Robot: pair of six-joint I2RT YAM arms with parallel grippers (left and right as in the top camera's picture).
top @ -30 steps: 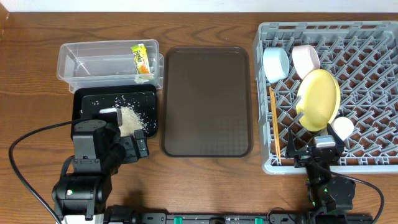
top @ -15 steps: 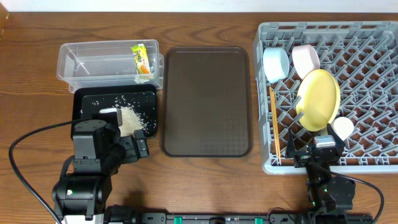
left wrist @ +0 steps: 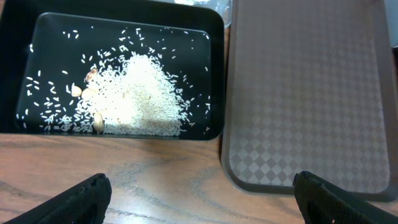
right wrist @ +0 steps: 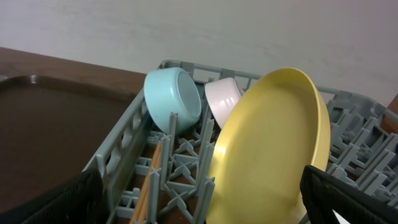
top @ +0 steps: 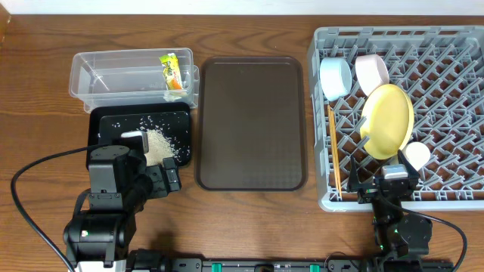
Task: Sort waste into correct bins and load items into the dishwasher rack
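A: what's in the rack [top: 393, 32] ahead of the right gripper [right wrist: 199, 208]?
B: blue bowl [right wrist: 173, 99], pink bowl [right wrist: 222, 98], so two; one plate [right wrist: 273, 143], one cup [top: 417, 155], chopsticks [top: 332, 151]. One rice pile [left wrist: 140, 96] just ahead of left gripper [left wrist: 202, 199]. Both jaws wide, empty.

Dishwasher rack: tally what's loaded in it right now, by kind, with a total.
Bowls: 2, the light blue bowl and the pale pink bowl
Plates: 1, the yellow plate
Cups: 1, the white cup
Utensils: 1, the chopsticks counted as one set; single sticks too thin to count
Total: 5
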